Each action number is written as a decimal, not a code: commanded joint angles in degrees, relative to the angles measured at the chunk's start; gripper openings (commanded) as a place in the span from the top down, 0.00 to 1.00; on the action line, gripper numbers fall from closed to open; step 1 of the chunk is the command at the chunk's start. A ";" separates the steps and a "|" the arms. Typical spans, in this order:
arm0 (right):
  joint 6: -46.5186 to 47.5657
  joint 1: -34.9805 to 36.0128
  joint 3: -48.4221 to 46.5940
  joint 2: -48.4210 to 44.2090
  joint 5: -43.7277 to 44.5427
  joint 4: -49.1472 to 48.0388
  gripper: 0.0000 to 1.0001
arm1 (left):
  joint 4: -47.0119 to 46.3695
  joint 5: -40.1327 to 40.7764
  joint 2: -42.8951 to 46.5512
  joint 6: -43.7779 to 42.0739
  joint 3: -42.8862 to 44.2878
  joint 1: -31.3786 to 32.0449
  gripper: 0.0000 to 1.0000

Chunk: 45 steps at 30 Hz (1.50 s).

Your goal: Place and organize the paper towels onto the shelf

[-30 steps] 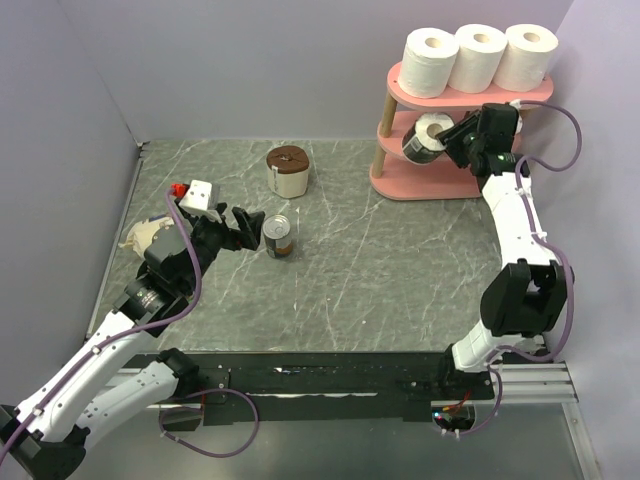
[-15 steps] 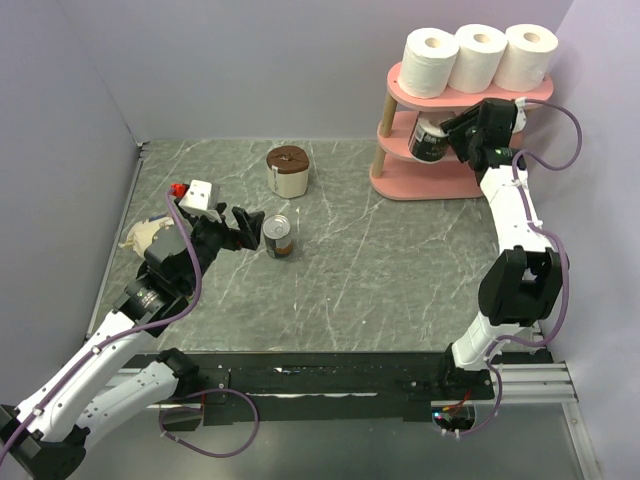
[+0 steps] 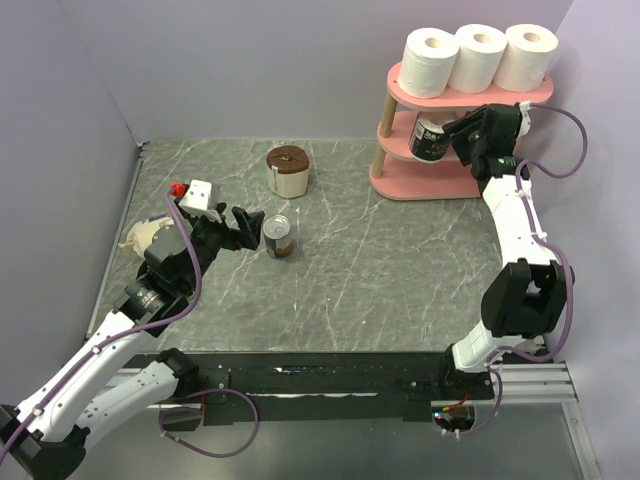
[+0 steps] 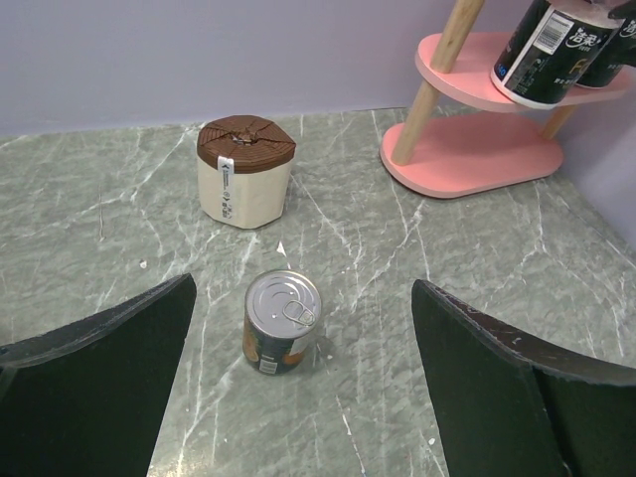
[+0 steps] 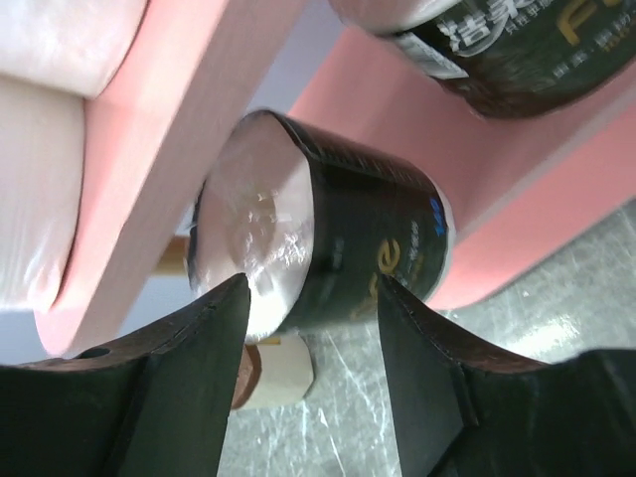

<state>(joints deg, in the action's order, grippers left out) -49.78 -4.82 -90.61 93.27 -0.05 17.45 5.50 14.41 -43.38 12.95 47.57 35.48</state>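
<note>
Near edge: black rail [image 3: 330, 375] runs across the table [image 3: 400, 270], with both arm bases on it. Table top is grey-green, marbled with pale veins.

Left, nearer half: left hand [image 3: 248, 226] sits high over the table, fingers spread wide and gripping nothing. A small metal can [image 4: 283, 323] stands upright below and ahead of it, in line with the gap and untouched, pull-tab lid up. A pale crumpled lump [image 3: 143, 236] lies left of that arm; cannot tell what it is.

Middle, farther: cream roll [image 4: 244, 172] stands alone on the table, with a brown wrapper cap and a barcode strip down its side. It is well apart from the shelf.

Far right: shelf [image 3: 440, 187], pink oval boards on pale wooden posts.
- Top board: three white rolls [image 3: 478, 57] upright in a row, touching, hollow cores up.
- Middle board: black-printed roll [image 5: 368, 253] with a white end, glossy wrap and gold lettering.
- Right hand [image 5: 310, 285] reaches in from the right, fingers partly parted. The roll lies just past their tips, wider than the gap, not clamped.

Views:
- Overhead shows one black roll only; the hand masks what lies behind.
- Right wrist view adds a second black roll [image 5: 507, 60] close by on pink board; its exact seat cannot be told.
- Left wrist view, from high up, shows the first roll tilted, barcode outward.

Walls: plain lilac on the left, far and right sides.
</note>
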 commanded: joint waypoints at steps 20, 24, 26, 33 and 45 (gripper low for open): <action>0.65 -0.10 8.26 -2.31 -6.01 -12.88 0.61 | -0.40 0.61 -0.66 -0.38 1.03 -0.06 0.04; 0.91 -0.10 7.02 -0.47 -5.66 -13.76 0.61 | -0.14 0.35 -1.18 -0.38 1.38 0.02 0.04; 0.91 -0.10 6.50 0.15 -5.39 -14.55 0.62 | -0.22 0.35 -1.45 -0.47 1.38 0.02 0.04; 0.91 -0.19 3.07 3.66 -5.66 -14.38 0.61 | -0.31 0.53 -1.89 -0.65 1.30 -0.06 0.04; 2.93 0.07 10.97 -6.33 -7.76 -12.88 0.57 | -0.22 1.84 -2.77 -0.82 1.12 0.02 0.04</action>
<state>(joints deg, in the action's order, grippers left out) -48.18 -4.82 -83.15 95.64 -6.39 5.65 5.85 14.92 -46.41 12.75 47.57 35.48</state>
